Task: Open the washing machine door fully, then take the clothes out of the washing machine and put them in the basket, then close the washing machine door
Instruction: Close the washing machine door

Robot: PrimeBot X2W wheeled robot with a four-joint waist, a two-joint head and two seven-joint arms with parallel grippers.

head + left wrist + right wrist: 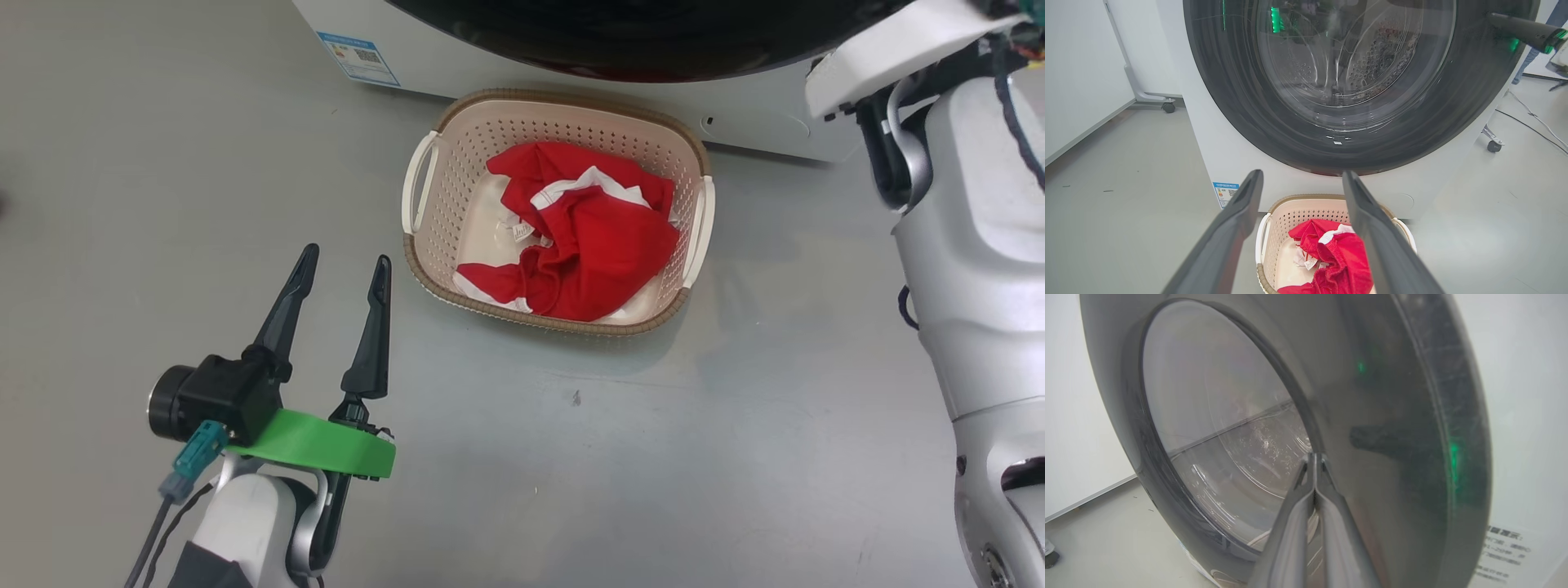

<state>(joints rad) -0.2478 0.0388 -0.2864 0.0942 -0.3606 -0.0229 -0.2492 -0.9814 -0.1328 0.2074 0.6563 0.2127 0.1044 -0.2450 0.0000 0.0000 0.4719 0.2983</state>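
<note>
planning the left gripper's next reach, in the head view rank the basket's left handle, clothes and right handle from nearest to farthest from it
1. left handle, on the side facing the left gripper
2. clothes, mid basket
3. right handle, far side

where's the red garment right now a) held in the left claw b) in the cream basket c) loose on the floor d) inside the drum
b, the red garment lies crumpled inside the cream basket in front of the washing machine, and the left claw is open and empty.
</note>
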